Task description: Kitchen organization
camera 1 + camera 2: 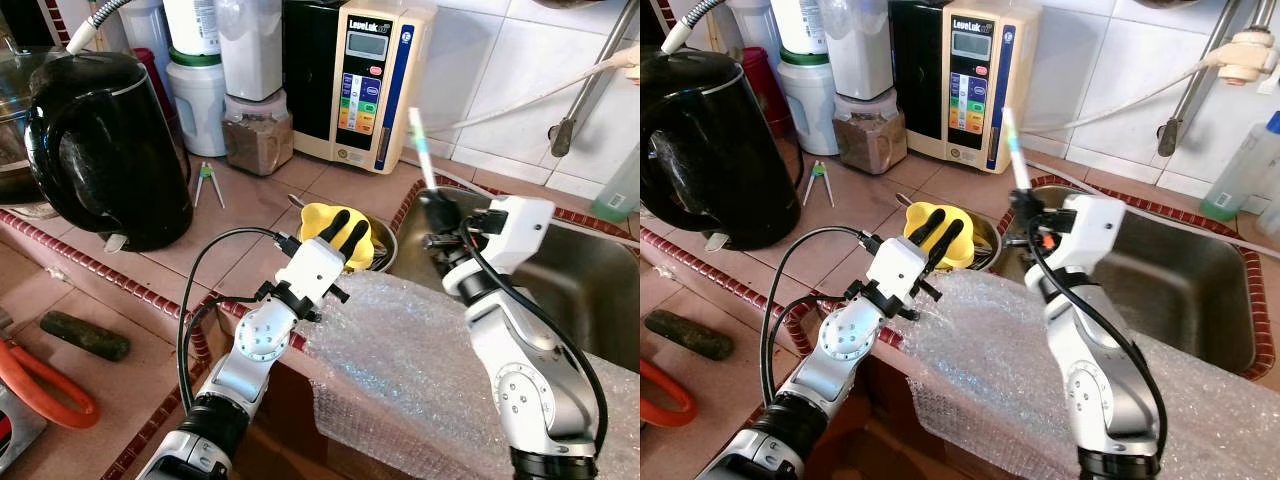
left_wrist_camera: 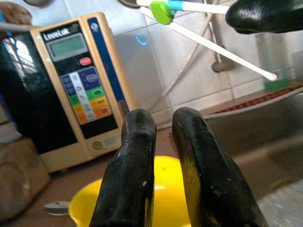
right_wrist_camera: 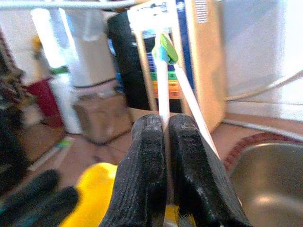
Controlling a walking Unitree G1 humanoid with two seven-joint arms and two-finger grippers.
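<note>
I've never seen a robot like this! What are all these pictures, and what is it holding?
It is a house robot with two silver arms. Each ends in a hand of two black fingers. Two pictures come from cameras in its head, looking down at a tiled kitchen counter. The other two come from cameras on its wrists, looking along the fingers.

The right hand is shut on white chopsticks joined by a green clip, held roughly level by the sink. The left hand hovers over a yellow bowl. On the counter stand a black kettle and a water machine with buttons. Bubble wrap covers the counter's edge.
</note>
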